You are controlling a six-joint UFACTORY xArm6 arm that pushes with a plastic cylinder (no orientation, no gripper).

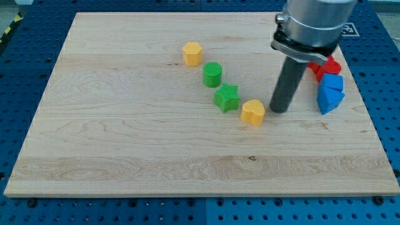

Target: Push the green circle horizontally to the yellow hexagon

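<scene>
The green circle (pixel 212 74) sits on the wooden board, just below and to the right of the yellow hexagon (pixel 192 54); the two are close but apart. My tip (pixel 279 110) rests on the board far to the right of the green circle, just right of a yellow heart (pixel 253 112). The rod rises from the tip to the arm's grey body at the view's top right.
A green star (pixel 227 98) lies between the green circle and the yellow heart. Red blocks (pixel 326 67) and blue blocks (pixel 330 94) cluster near the board's right edge, behind and right of the rod. The board (pixel 125 137) lies on a blue perforated table.
</scene>
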